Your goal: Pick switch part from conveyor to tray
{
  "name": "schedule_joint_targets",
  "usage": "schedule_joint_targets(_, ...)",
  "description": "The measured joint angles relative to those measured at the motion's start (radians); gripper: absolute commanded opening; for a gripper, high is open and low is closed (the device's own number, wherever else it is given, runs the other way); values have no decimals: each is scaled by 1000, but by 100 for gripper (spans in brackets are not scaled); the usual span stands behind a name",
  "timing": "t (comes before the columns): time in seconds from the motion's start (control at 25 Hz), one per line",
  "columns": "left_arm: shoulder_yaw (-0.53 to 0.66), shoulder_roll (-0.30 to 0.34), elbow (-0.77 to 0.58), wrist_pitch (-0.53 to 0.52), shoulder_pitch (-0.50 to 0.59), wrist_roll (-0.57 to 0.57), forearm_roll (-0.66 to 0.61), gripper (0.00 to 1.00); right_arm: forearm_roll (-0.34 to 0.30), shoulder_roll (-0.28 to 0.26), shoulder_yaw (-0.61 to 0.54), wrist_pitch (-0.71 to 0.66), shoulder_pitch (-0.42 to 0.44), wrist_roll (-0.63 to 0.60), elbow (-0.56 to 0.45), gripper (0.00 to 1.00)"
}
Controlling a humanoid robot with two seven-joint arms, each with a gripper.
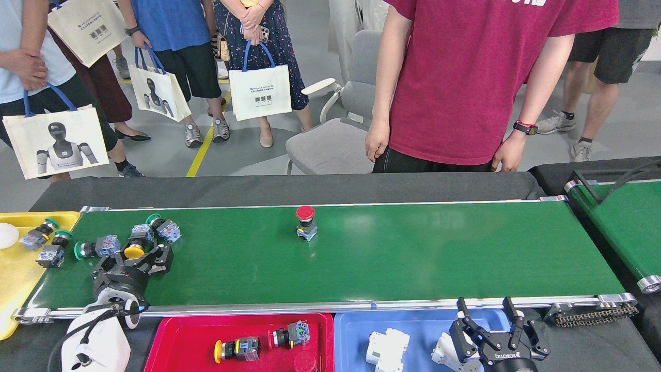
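2 grippers in view. Left gripper (138, 257) is over the left end of the conveyor (392, 258), fingers (164, 254) on either side of the yellow-capped switch part (135, 247); I cannot tell whether they touch it. Right gripper (493, 325) sits low at the bottom right, over the blue tray (351, 336), fingers spread, holding nothing.

Switch parts on the belt: the yellow-capped one at the left gripper, a green-capped one (164, 228) just behind it, another green-capped one (97, 248) lying on its side just left of the gripper. 1 red-capped switch part (305, 222) stands upright alone near mid-belt, toward the far rail, well apart from the cluster. 2 more green-capped parts (44, 243) are past the left end of the belt, on the yellow tray (15, 289), beside a white round object (7, 235) at the frame edge.

Red tray (175, 341) lies just in front of the near rail, between the 2 arms, holding 2 switch parts: 1 yellow-capped (238, 349), 1 dark-capped (292, 335), both on their sides. Blue tray to its right holds white plastic parts (388, 350).

Second green belt (625, 222) shows partly at the right edge. Black tabletop (289, 188) behind the conveyor. Person in a dark red shirt (465, 77) stands behind it, hands down; several people with white tote bags (260, 92) stand farther back left, near a grey chair (335, 134).
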Motion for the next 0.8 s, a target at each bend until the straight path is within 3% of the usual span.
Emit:
schedule_joint_targets(0.16,-45,9,-90,-28,79,40,1,5,0,0,1,19,-25,22,-2,94)
schedule_joint_targets(0.36,-42,28,-594,-317,411,49,16,9,0,0,2,24,-26,31,-4,96)
schedule_joint_targets(0.48,-32,28,-835,-490,599,51,32,20,0,0,2,25,-26,31,-4,96)
schedule_joint_targets(0.52,-32,27,-882,-533,649,51,37,27,0,0,2,25,-26,31,-4,96)
schedule_joint_targets(0.64,-33,23,-967,-611,757,51,48,92,0,0,2,25,-26,31,-4,97)
schedule_joint_targets(0.68,-33,19,-976,-622,769,50,49,100,0,0,2,25,-26,31,-4,97)
schedule_joint_targets(0.8,-32,-3,-988,-638,778,50,55,100,0,0,2,26,-26,34,-4,98)
